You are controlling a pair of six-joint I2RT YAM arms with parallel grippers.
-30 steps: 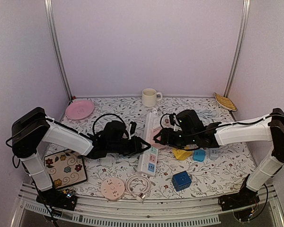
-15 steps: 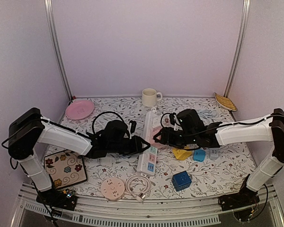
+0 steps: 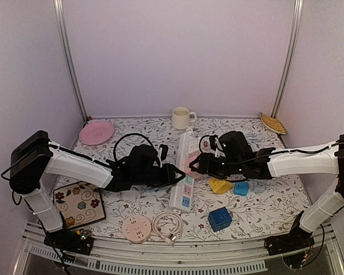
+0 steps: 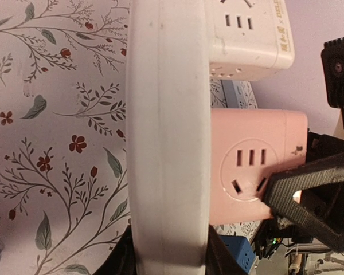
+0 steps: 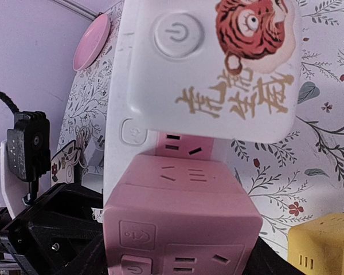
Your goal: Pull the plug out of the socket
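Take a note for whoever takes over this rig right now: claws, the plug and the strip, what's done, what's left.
Left claw: shut across the white power strip.
Right claw: shut on the pink cube plug.
Things: the pink cube plug sits flush on the strip at mid-table, next to a white tiger-print cube.
Done: both grips are set.
Left: pull the pink cube plug off while the left claw holds the strip.

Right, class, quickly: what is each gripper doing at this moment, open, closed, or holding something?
Left gripper: closed on the white power strip.
Right gripper: closed on the pink adapter cube.
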